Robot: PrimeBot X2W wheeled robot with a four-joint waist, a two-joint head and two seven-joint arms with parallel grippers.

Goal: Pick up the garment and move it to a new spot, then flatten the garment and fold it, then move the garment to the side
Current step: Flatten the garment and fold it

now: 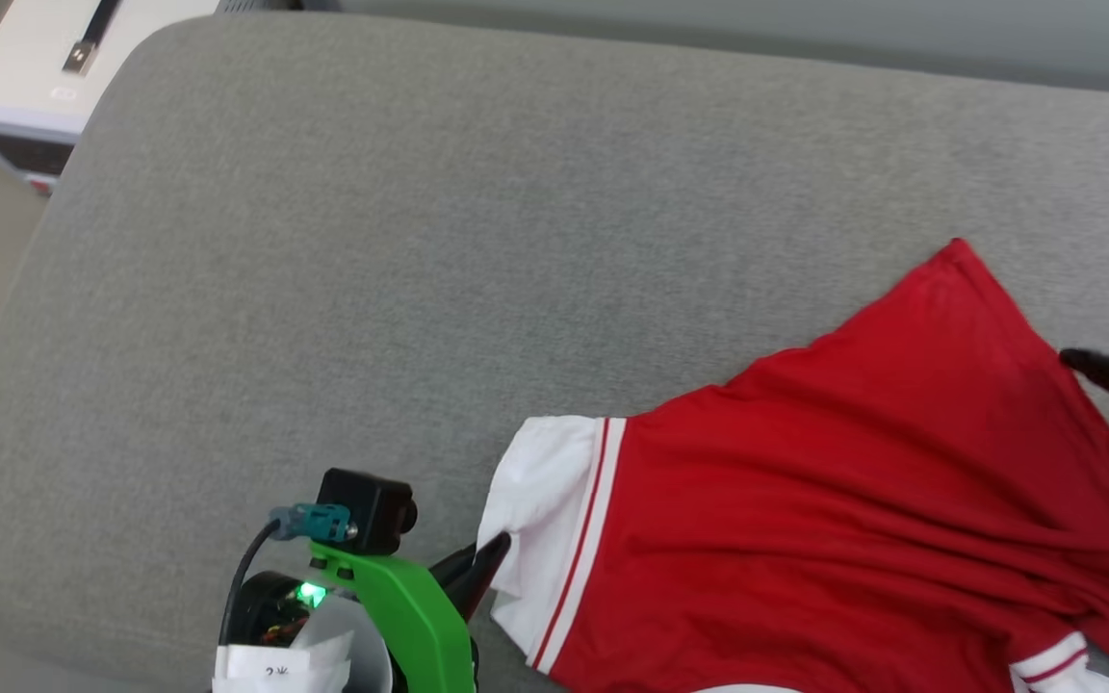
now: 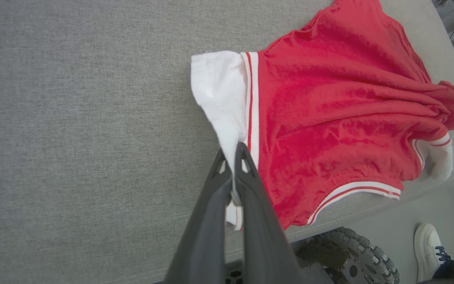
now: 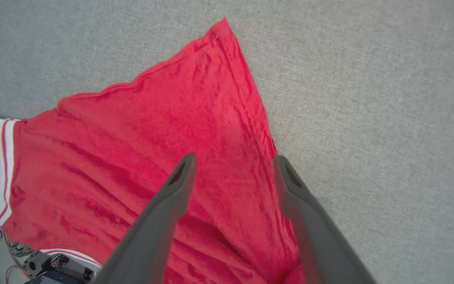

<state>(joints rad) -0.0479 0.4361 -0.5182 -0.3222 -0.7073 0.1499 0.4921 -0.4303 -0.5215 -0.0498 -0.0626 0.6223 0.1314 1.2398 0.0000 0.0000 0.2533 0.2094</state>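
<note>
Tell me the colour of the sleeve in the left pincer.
Sleeve is white with a red stripe; best in left wrist view.

- Red garment, with white sleeves and red-and-white striped trim.
- Plain light grey woven cushion.
- Dark grey left gripper and right gripper; bright green bracket, near left.
- White shoe with dark blue laces.
</note>
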